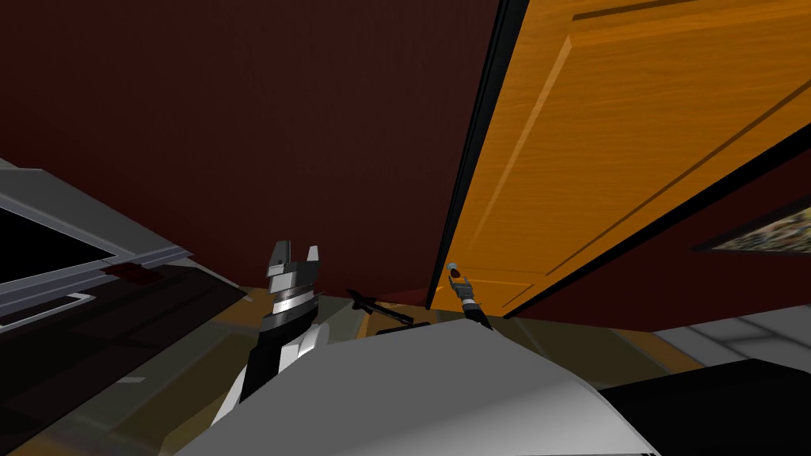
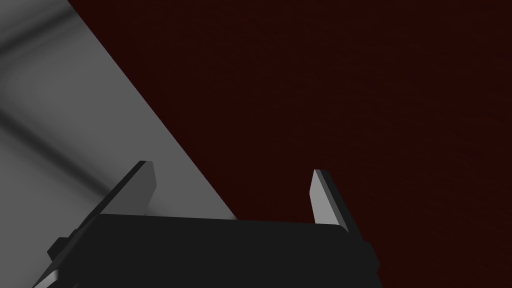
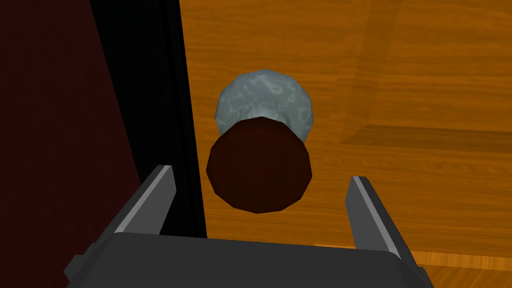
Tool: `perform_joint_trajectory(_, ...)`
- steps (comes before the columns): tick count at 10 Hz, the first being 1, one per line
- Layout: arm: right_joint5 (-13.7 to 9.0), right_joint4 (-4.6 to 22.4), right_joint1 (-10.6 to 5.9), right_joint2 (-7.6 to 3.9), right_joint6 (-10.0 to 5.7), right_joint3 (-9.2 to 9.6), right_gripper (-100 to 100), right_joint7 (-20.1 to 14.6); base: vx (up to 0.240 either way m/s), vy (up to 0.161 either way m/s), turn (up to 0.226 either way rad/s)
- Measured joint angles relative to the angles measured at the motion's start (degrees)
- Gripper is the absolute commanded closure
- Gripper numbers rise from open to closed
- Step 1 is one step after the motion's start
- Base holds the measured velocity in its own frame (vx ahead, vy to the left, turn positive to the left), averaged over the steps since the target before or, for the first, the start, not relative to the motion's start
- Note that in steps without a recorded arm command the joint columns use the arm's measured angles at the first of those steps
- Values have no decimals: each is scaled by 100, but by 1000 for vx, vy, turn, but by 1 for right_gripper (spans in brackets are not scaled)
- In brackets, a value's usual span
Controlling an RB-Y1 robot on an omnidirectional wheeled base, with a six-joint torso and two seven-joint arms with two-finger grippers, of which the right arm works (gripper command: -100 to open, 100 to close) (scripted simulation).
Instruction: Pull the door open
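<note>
One round knob (image 3: 257, 170) to grip, probably slippery, at left edge of the heavy-looking orange door (image 3: 400, 75); right claw (image 3: 261, 175) wide open near it, left claw (image 2: 232, 175) wide too.

Head and close right wrist views share the door (image 1: 633, 142).

Brown floor (image 1: 602, 344), pale grey tiled stretch (image 1: 736, 336) on rt side.

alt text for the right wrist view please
The right gripper is open, its fingers flanking but not touching a dark red round knob on a mottled grey base, set in an orange wooden door. A black strip and dark red wall lie beside it.
</note>
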Motion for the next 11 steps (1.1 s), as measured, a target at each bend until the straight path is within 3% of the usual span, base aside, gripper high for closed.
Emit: perform_joint_trajectory(11, -15, 16, -56, 8, 55, -39, -100, 21, 0, -3, 8)
